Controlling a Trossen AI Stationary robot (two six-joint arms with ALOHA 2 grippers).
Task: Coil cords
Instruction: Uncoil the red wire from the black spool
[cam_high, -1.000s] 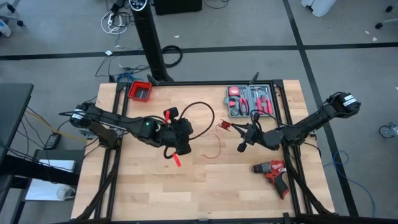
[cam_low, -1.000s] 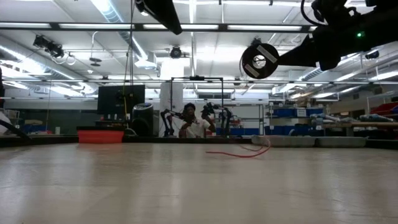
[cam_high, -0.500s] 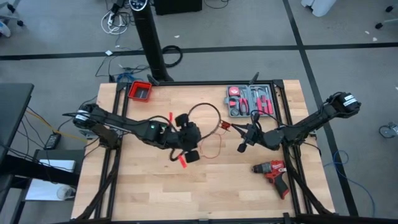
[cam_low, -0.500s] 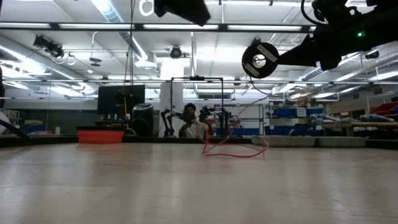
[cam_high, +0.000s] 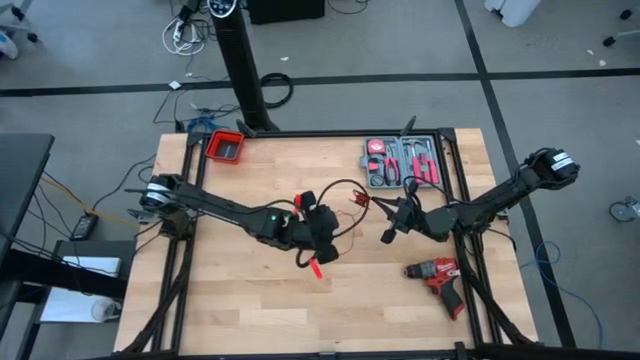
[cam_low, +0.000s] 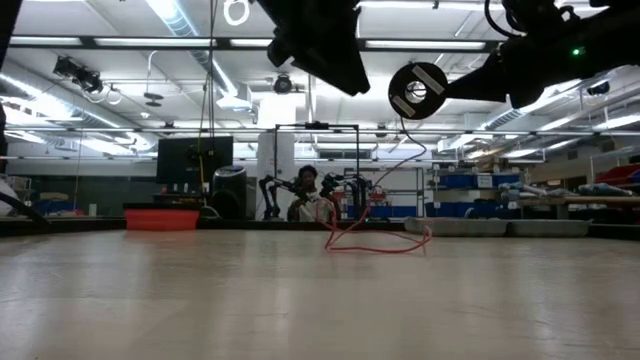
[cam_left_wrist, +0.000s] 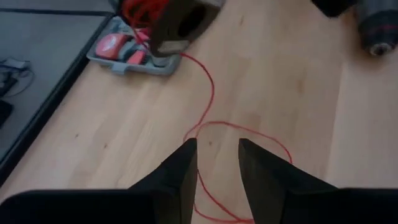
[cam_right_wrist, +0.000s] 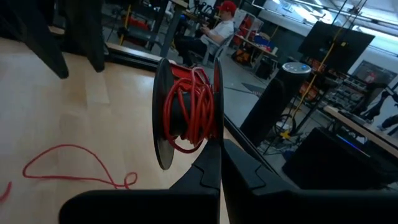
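One thin red cord (cam_high: 345, 222) is lying in loose loops on the pale wood-plank desk (cam_high: 240, 310), mid-desk betw. the 2 arms, w/ one end running up to a round black spool (cam_right_wrist: 186, 112) wound w/ red wire. Right gripper (cam_right_wrist: 219, 163) is clenching that spool's flat rim. Left gripper (cam_left_wrist: 217, 163) is hovering well above the loops, fingers apart, gripping nothing. Also 1 red-black drill (cam_high: 438, 277), 1 grey tool case (cam_high: 402, 162), 1 red bin (cam_high: 226, 147).

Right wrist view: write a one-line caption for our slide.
Shut right gripper holds a spool of red wire above the table; loose wire loops below.
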